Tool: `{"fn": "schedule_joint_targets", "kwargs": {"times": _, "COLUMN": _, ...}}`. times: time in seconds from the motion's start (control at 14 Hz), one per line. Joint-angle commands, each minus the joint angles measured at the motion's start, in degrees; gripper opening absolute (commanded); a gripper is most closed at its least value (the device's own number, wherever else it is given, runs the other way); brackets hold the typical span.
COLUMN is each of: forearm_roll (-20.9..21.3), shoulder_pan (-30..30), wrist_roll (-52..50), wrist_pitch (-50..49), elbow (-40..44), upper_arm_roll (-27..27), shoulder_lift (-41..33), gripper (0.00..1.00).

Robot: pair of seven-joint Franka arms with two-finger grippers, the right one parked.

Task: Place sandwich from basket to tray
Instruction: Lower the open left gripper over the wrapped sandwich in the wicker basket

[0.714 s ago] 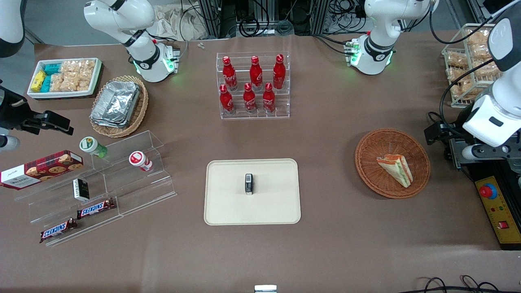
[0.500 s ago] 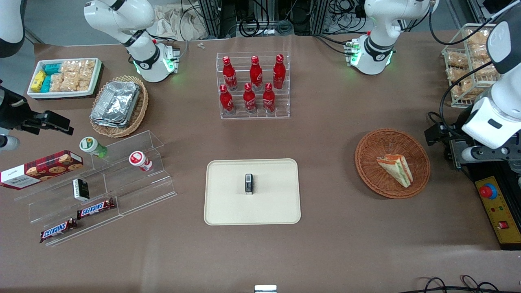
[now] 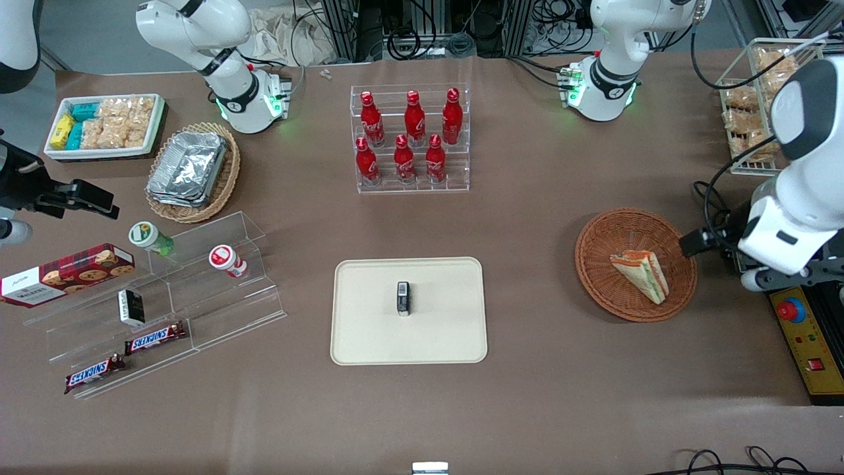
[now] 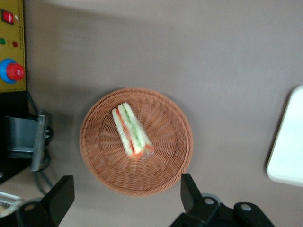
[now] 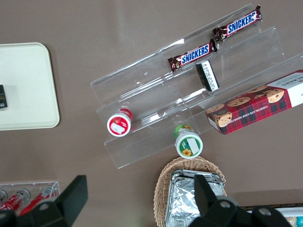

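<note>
Woven reddish-brown, the one basket (image 3: 635, 265) holds the one sandwich (image 3: 641, 274), just beside the gripper (image 4: 124, 205), which has been moved closer to the rim since a moment ago. Its fingers (image 4: 60, 197) are spread wide, nothing between them. One tray (image 3: 409, 310) lies well apart, cut off in the wrist view.

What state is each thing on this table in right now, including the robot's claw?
sandwich: lying in the basket, not gripped.
basket: holding the sandwich.
tray: bearing only a small black-and-white object.
gripper: open, above the basket, empty.
</note>
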Motion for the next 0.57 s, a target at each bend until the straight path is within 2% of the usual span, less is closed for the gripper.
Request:
{"fn": "schedule_joint_targets", "kwargs": {"times": 0.0, "forearm_roll": 0.48, "shoulder_pan": -0.13, "wrist_roll": -15.95, "wrist_pitch": 9.01, "elbow": -8.61, "upper_arm_roll": 0.20, "shoulder_lift": -1.58, "gripper": 0.99}}
{"fn": "schedule_joint_targets", "kwargs": {"times": 0.14, "forearm_roll": 0.13, "shoulder_pan": -0.04, "wrist_roll": -20.91, "wrist_pitch": 13.14, "elbow": -13.97, "upper_arm_roll": 0.38, "shoulder_lift": -1.23, "gripper": 0.99}}
{"fn": "schedule_joint_targets", "kwargs": {"times": 0.5, "forearm_roll": 0.04, "shoulder_pan": -0.21, "wrist_roll": -24.62, "wrist_pitch": 26.59, "elbow": -25.58, "upper_arm_roll": 1.34, "shoulder_lift": -1.23, "gripper": 0.99}}
